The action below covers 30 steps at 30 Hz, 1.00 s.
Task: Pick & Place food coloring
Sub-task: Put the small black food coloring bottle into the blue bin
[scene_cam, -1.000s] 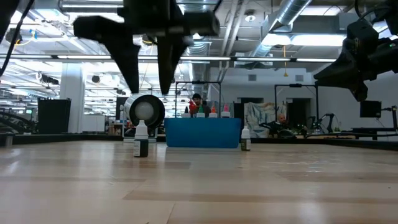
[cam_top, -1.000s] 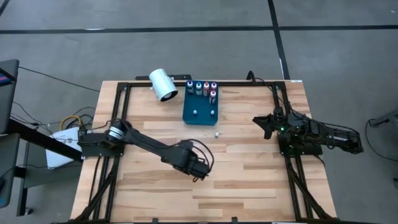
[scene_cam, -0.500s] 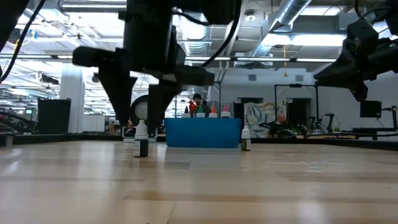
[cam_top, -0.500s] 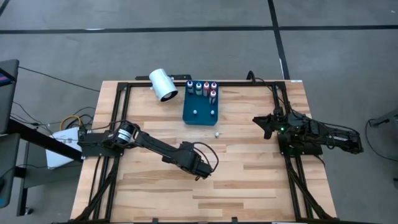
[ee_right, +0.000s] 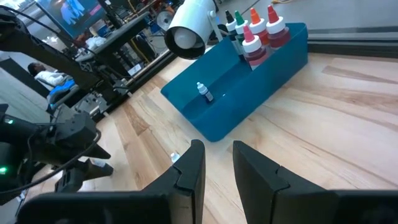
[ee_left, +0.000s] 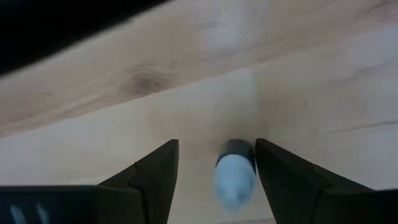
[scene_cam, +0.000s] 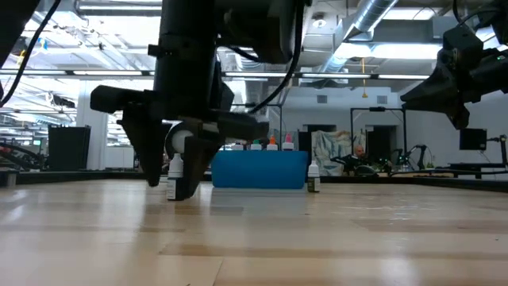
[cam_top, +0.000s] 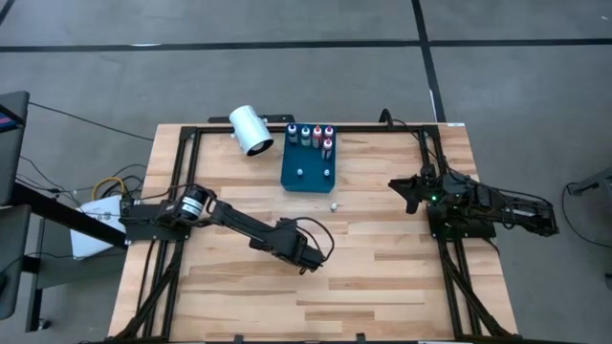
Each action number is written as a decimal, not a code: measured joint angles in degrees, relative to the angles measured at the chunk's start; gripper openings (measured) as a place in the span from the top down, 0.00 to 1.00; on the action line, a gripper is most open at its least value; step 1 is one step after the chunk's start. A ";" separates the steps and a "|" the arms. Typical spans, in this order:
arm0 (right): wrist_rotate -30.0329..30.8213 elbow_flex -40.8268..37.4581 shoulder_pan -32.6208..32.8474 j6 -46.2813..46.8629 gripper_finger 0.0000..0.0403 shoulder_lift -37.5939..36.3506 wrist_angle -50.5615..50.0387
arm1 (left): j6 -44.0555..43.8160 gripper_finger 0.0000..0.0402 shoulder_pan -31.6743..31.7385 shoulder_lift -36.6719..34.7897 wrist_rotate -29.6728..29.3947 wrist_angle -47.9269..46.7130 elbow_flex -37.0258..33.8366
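Pale butcher-block planks, bordered by a black metal frame, form the table that fills the middle of the high view; grey floor surrounds it.

We note the left arm reaching from the frame's left edge toward the lower centre, elbow low, its wrist turned down over the wood. The left gripper points at the board. In the left wrist view its two dark wedge-shaped fingers stand apart, and a small bottle with a white top and dark body sits between them, nearer one finger. We cannot tell whether either finger touches it. In the low view the same bottle stands upright on the wood, with the fingertips down at table level on either side.

We record the right arm folded at the right edge of the high view, its right gripper raised clear of the table, fingers slightly parted in its wrist view.

Upper centre of the high view: a blue rectangular tray, smooth plastic, holding a row of coloured-top bottles along its far edge and two white-capped bottles in its well. A lone white bottle stands on the wood just below the tray. A large white cylinder lies on its side at the tray's upper left.
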 joint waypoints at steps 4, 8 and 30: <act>0.00 0.01 0.00 0.00 0.82 0.00 -0.01 | 1.92 0.50 0.63 -0.13 0.78 3.83 -1.12; 0.02 0.01 0.00 0.00 0.82 0.00 -0.01 | 2.02 0.53 0.84 -0.13 0.71 4.25 -1.11; 0.02 0.01 -0.02 0.00 0.82 0.00 -0.01 | 3.29 0.77 0.92 -0.83 0.33 2.71 -1.03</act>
